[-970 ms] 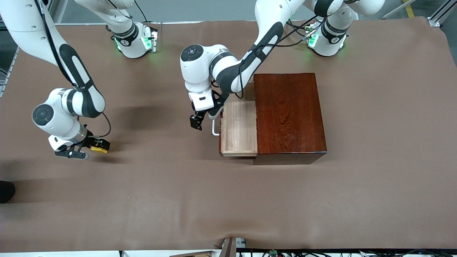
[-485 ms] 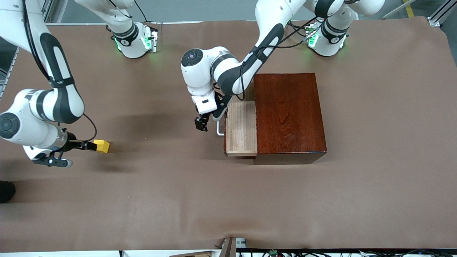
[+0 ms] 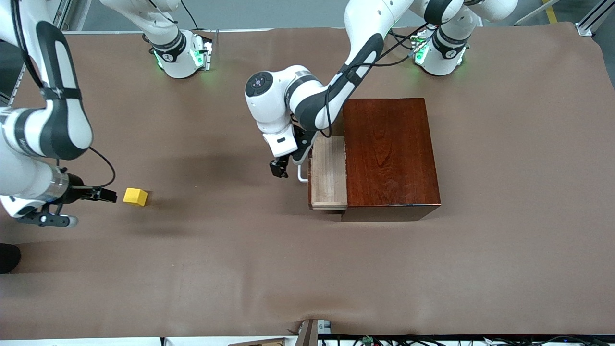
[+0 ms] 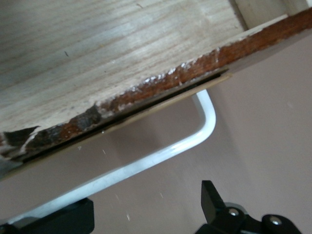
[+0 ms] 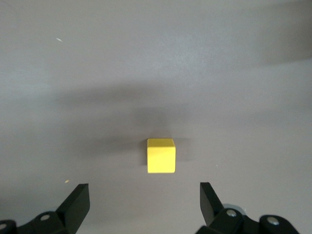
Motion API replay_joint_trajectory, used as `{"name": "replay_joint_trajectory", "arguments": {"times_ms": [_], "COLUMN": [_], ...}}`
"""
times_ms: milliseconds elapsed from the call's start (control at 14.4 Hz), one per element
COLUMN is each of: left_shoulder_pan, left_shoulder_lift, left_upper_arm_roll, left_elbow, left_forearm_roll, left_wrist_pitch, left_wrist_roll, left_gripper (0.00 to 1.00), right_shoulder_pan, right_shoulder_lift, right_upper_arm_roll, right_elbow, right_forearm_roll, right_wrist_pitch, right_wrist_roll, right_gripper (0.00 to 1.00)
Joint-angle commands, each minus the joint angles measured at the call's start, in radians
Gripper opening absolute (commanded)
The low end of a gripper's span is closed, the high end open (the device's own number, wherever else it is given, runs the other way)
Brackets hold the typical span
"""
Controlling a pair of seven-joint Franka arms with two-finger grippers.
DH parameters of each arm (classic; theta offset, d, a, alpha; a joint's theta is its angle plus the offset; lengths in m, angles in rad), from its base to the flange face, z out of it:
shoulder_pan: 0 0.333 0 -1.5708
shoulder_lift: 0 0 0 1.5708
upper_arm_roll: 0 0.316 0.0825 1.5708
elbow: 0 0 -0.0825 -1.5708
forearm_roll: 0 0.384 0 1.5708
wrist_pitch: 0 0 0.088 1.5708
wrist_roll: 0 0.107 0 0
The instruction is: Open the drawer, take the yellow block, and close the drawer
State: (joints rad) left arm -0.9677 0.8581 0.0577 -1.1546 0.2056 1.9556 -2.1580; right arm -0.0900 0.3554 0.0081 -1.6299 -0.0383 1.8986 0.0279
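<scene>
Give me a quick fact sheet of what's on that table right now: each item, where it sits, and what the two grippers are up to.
yellow block: on the table, toward the right arm's end, free
drawer: partly out of the wooden box, nothing visible inside
handle: white bar on drawer front
left gripper: open, at the handle
right gripper: open, apart from the block

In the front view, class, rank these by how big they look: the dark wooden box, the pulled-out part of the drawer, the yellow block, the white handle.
1. Dark wooden box
2. Pulled-out part of the drawer
3. Yellow block and white handle: too alike to rank; the handle is partly hidden by the left gripper.
</scene>
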Motion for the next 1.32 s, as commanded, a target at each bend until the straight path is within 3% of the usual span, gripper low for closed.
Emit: {"name": "replay_joint_trajectory", "arguments": {"times_ms": [0,554,1247], "left_shoulder_pan": [0.023,0.053,0.081], "left_shoulder_lift": [-0.013,-0.013,-0.016], "left_upper_arm_roll": [0.002,0.001,-0.001], "left_elbow": [-0.022,-0.03,-0.028], "left_forearm_roll": [0.025,0.018,0.017], "left_wrist_pitch": [-0.104,-0.2,-0.245], "left_wrist_roll": [0.001,0.009,0.021], "left_gripper": [1.0,1.0,1.0], "right_shoulder_pan": [0.033,0.082,0.076], "right_shoulder_lift": [-0.015,-0.147,-0.367], "right_upper_arm_roll": [0.003,0.023,0.015], "right_elbow": [0.105,0.231,0.174], "right_forearm_roll": [0.008,0.006,0.015], "right_wrist_pitch": [-0.119,-0.318,-0.489], "right_wrist_roll": [-0.006,-0.06,-0.138], "right_gripper": [1.0,1.0,1.0]}}
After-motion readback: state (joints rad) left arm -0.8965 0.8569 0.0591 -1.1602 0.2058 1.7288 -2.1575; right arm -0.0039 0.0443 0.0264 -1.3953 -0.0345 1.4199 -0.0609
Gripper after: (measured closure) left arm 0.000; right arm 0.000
